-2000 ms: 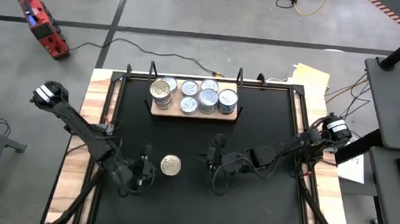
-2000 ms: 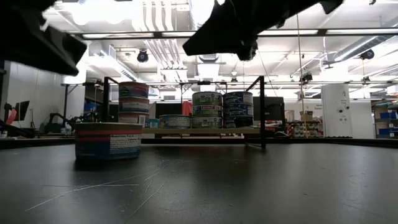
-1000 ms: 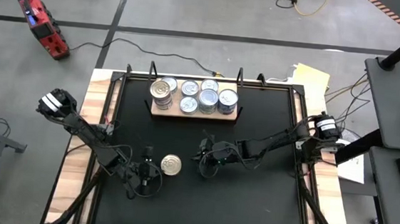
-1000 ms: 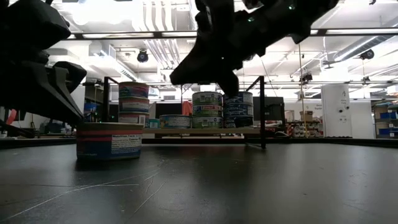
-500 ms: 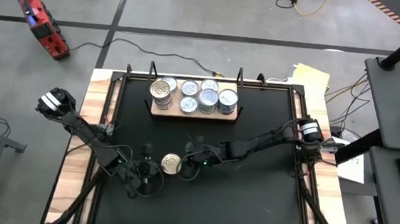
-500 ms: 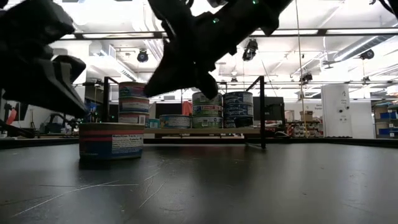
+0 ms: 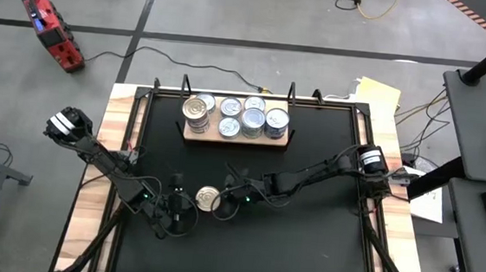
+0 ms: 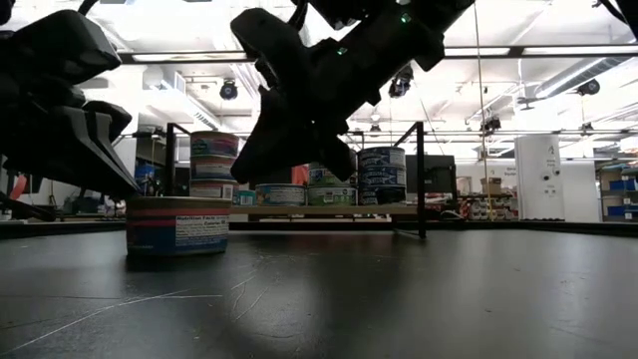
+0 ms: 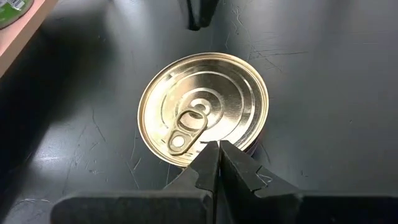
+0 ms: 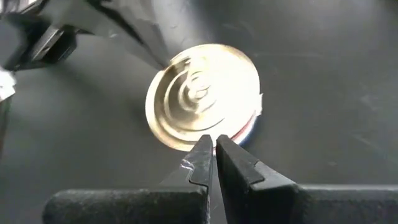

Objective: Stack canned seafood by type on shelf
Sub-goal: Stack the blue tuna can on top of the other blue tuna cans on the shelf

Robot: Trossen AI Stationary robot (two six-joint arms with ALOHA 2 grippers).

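Observation:
One gold-topped can (image 7: 208, 199) with a pull ring (image 9: 186, 127) stands upright on the black table, left of centre. My left gripper (image 7: 190, 207) is shut, with its tips at the can's left rim. My right gripper (image 7: 226, 195) is also shut and sits close on the can's right side, a little above its top (image 8: 244, 172). The shelf (image 7: 236, 141), a light wooden board at the far centre, carries several cans (image 7: 243, 117), some of them stacked (image 8: 213, 165). My left gripper slants down from the table's left, its shut fingertips (image 9: 217, 149) over the can's top rim (image 9: 186, 163). I cannot tell whether they touch it. My right gripper slants down from the table's right, its shut fingertips (image 10: 210, 144) before the can's rim (image 10: 180, 144). I cannot tell whether they touch.
Black upright posts (image 8: 420, 179) stand at the table's far edge around the shelf. The black table top (image 7: 304, 245) lies bare to the right of and nearer than the can. Wooden strips (image 7: 108, 143) border the table's sides.
My right gripper has gone toward the table's left and slightly down, closing in on the gold-topped can, and stays shut. My left gripper has come down toward the can's rim.

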